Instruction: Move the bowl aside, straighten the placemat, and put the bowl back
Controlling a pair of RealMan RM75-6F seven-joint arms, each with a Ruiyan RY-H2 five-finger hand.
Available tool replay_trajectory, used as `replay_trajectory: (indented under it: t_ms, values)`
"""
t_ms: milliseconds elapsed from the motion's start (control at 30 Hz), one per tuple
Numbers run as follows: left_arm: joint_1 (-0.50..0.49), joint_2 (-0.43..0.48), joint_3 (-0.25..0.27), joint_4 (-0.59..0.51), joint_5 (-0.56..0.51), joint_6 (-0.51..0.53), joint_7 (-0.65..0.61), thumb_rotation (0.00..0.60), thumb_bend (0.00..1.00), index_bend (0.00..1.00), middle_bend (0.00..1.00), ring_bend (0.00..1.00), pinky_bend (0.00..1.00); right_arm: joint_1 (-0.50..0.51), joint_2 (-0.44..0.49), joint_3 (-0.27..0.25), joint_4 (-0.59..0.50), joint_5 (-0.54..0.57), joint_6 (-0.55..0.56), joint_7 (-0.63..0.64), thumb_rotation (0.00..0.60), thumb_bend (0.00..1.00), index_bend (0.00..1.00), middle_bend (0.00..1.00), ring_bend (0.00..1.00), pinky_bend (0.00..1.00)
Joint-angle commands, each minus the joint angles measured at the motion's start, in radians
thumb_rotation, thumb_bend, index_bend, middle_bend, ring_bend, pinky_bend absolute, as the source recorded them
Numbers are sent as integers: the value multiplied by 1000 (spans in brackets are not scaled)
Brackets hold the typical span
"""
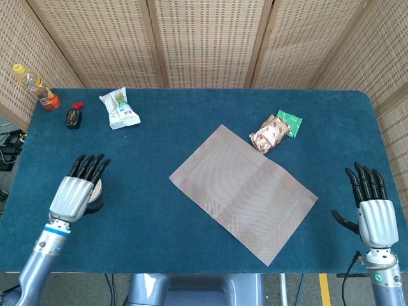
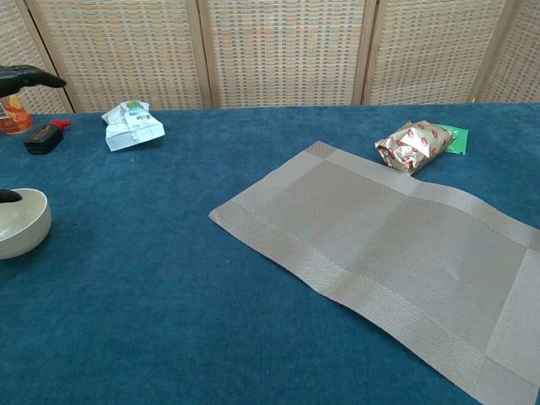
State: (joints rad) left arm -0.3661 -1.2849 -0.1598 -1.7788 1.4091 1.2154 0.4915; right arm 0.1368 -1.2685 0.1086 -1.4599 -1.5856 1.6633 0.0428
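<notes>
The placemat (image 1: pixel 243 191) lies flat and skewed on the blue table (image 1: pixel 159 217). Well to its left sits the bowl (image 2: pixel 20 221), with the left hand (image 1: pixel 78 189) spread wide above it, holding nothing. Right of the placemat, the right hand (image 1: pixel 371 210) hovers with fingers extended and apart, also holding nothing.

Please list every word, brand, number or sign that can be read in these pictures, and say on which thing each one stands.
None can be read.
White snack bag: green print, too small to read.
Gold wrapper: red marks, no legible text.
Green packet: print too small.
Bottle: label blurred.
Black object, placemat, bowl: no text visible.
</notes>
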Motion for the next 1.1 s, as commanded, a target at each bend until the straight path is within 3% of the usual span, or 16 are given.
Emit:
replay_trajectory:
  t_ms: [33, 267, 567, 933, 1100]
  values:
    - [-84, -84, -51, 37, -83, -70, 86, 600, 88, 9, 0, 0, 0, 2, 16, 5, 7, -1, -6, 36, 600, 214, 39, 0, 0, 0]
    - [-203, -216, -91, 139, -165, -144, 200, 600, 91, 28, 0, 0, 0, 0, 40, 24, 4, 19, -8, 104, 600, 214, 39, 0, 0, 0]
    - [-357, -370, -131, 291, -348, -224, 343, 600, 91, 52, 0, 0, 0, 2, 54, 26, 8, 29, -34, 180, 600, 214, 39, 0, 0, 0]
    - [-463, -457, -117, 424, -489, -264, 438, 600, 92, 30, 0, 0, 0, 5, 63, 25, -5, 24, -46, 199, 600, 214, 39, 0, 0, 0]
    - [-494, -499, -103, 491, -509, -272, 423, 600, 92, 12, 0, 0, 0, 2, 65, 25, -13, 21, -43, 196, 600, 214, 39, 0, 0, 0]
